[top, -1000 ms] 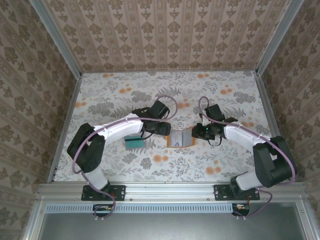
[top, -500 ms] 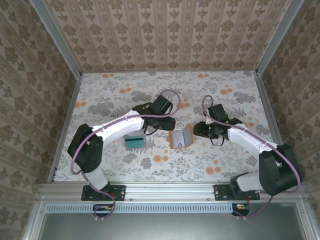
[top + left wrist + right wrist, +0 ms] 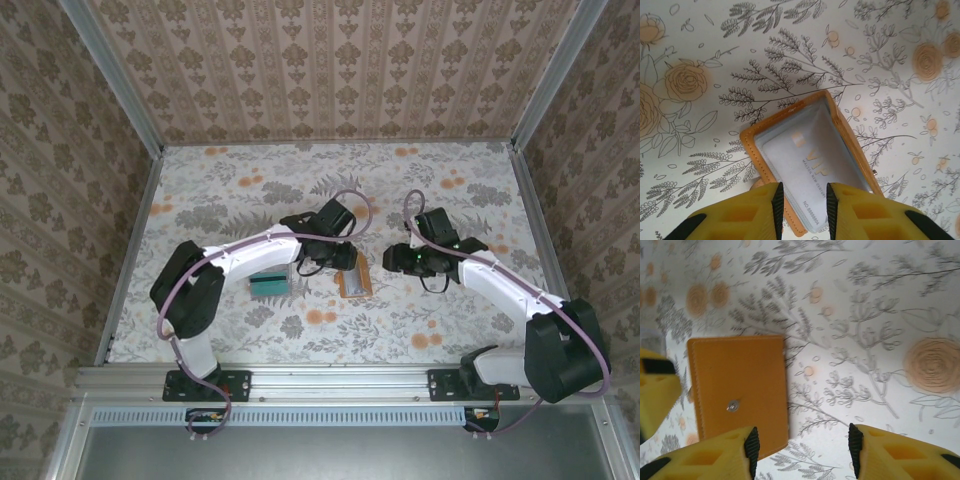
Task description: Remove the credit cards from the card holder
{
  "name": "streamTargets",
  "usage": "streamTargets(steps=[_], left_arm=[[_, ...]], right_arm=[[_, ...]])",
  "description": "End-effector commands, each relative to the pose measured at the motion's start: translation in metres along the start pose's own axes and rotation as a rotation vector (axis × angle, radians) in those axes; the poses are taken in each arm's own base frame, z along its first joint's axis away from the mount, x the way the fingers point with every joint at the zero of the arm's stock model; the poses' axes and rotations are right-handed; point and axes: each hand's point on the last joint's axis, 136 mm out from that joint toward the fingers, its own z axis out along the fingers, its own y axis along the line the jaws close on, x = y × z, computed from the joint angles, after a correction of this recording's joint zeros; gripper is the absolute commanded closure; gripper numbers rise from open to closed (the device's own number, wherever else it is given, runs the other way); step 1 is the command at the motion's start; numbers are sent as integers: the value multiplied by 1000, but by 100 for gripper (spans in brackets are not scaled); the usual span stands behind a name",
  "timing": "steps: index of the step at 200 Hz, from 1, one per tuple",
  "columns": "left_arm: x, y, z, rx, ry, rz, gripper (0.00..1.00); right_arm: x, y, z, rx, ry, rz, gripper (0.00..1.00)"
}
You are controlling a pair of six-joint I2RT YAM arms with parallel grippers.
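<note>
Nearest you, just beside the left forearm, a stack of cards (image 3: 268,284), teal on top, lies flat on the table (image 3: 430,190), apart from the holder. By the look of it, part of the job is done, and those cards sit where they will not get in the way. A little further in, between the two arms, the card holder (image 3: 355,281) rests half folded. Its orange back with the snap faces the right wrist camera, and its grey-blue inside faces the left one. A pale card (image 3: 810,160) sits in that inside pocket, so you have at least one left to pull. Your left gripper (image 3: 802,200) comes at the holder's near edge with its fingers drawn to a narrow gap, the rim and the card's end between them. You cannot tell whether they pinch yet, though that narrow set suits a thin edge. Your right gripper (image 3: 801,440) stands to the right of the holder, fingers spread wide and holding nothing, likely placed to brace the flap.
</note>
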Motion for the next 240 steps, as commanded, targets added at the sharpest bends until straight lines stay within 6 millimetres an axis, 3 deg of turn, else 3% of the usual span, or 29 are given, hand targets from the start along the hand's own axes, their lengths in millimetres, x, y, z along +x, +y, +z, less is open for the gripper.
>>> streamTargets(steps=[1, 72, 98, 157, 203, 223, 240], left_arm=[[4, -3, 3, 25, 14, 0, 70], [-8, -27, 29, 107, 31, 22, 70], [-13, -36, 32, 146, 23, 19, 66], [-16, -36, 39, 151, 27, -2, 60], [-17, -18, 22, 103, -4, -47, 59], [-16, -7, 13, 81, -18, -86, 58], [-10, -4, 12, 84, -4, -109, 58]], right_arm=[[-1, 26, -4, -78, 16, -34, 43], [14, 24, -2, -91, 38, -13, 41], [22, 22, -2, -109, 41, 2, 35], [28, 24, 11, -135, 86, 21, 35], [30, -5, 21, 9, 91, 43, 57], [32, -17, 23, 70, 87, 49, 72], [35, -24, 27, 89, 100, 59, 78]])
